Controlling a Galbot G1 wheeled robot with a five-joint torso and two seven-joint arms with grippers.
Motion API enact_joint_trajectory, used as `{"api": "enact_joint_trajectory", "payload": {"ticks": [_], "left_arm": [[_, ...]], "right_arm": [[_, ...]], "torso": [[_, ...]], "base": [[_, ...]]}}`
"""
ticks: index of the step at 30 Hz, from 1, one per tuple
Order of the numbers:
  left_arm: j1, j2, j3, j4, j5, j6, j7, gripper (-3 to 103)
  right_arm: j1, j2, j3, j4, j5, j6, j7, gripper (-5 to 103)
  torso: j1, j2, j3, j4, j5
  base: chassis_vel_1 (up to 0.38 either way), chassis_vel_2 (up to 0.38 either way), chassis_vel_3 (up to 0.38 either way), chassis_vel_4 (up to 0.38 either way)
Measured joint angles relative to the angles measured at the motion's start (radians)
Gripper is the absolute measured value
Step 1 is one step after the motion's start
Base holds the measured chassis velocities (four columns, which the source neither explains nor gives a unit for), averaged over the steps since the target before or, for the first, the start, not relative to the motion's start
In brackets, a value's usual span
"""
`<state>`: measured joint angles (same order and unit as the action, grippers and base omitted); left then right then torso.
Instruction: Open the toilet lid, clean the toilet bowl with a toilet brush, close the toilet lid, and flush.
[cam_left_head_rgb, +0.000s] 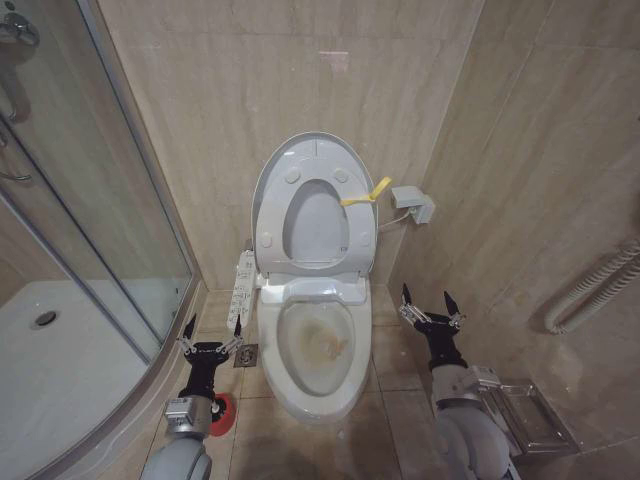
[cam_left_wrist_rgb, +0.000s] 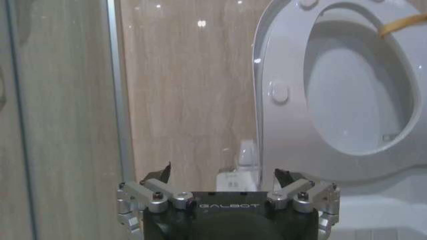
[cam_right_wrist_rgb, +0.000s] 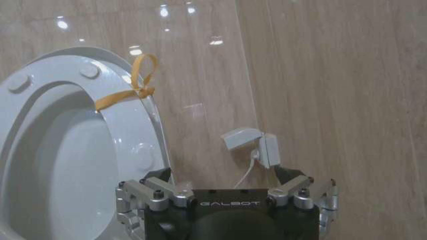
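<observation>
toilet lid raised, bowl stained. left gripper and right gripper wide, empty. brush likely light, thin, slippery: grasp mid-handle.

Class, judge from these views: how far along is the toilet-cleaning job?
Done: the toilet lid stands raised. The toilet bowl shows brown stains, so no cleaning is evident. In hand: nothing; left gripper and right gripper are open and empty. Left: brushing, closing, flushing.

Black hands marked GALBOT, silver screwed knuckles, grey rounded forearms
</observation>
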<state>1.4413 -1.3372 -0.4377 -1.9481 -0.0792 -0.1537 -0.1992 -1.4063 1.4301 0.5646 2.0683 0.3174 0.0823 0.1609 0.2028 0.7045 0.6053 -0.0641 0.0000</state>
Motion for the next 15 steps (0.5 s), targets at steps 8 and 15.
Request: {"api": "enact_joint_trajectory", "payload": {"ticks": [8, 15], "left_arm": [[0.056, -0.008, 0.016, 0.067, 0.044, 0.047, -0.103, 100], [0.037, -0.011, 0.018, 0.238, 0.033, -0.041, -0.118, 100]], "right_arm": [[0.0, 0.0, 0.0, 0.0, 0.0, 0.0, 0.0, 100], [0.0, 0.0, 0.0, 0.0, 0.0, 0.0, 0.0, 100]], "torso": [[0.0, 0.0, 0.0, 0.0002, 0.0], [0.0, 0.0, 0.0, 0.0001, 0.0]], "base": [[0.017, -0.017, -0.016, 0.009], [0.0, 0.0, 0.0, 0.0]]}}
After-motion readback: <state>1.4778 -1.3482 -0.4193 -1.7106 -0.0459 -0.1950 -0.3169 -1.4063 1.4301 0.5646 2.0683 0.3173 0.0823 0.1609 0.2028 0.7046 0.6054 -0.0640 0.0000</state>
